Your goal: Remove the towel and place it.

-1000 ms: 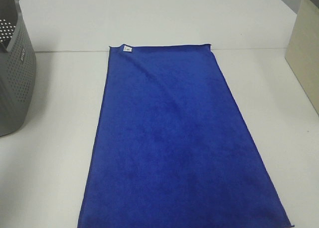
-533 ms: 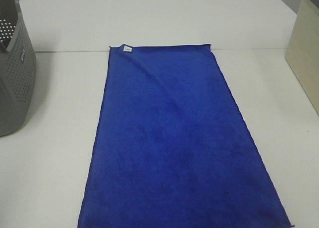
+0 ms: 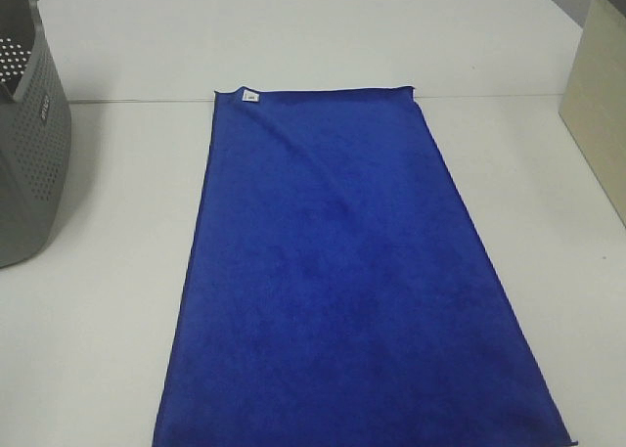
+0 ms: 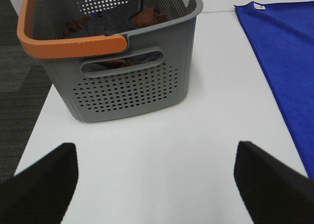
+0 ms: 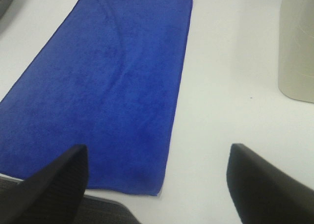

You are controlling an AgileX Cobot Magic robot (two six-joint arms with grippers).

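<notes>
On the white table (image 3: 108,310) the towel (image 3: 342,281) lies spread flat and smooth, a long royal-blue rectangle with a small white tag (image 3: 250,97) at one far corner. Neither arm shows from the high camera. The left gripper (image 4: 154,180) hangs over bare tabletop with its two dark fingers (image 4: 41,187) spread wide apart and nothing between them; the towel's long edge runs off to the outer side of one finger, near it but not touching. Straight ahead of that gripper stands the grey perforated basket (image 4: 127,87) with an orange handle (image 4: 68,42), holding some crumpled brownish and grey cloth (image 4: 115,23). The right gripper (image 5: 157,182) is also spread open and empty, hovering near the table's front edge; the towel's near end lies just ahead of one of its fingers (image 5: 49,187) and stretches away from it, while a pale beige container (image 5: 297,42) stands ahead on the other side, well apart from the towel.
</notes>
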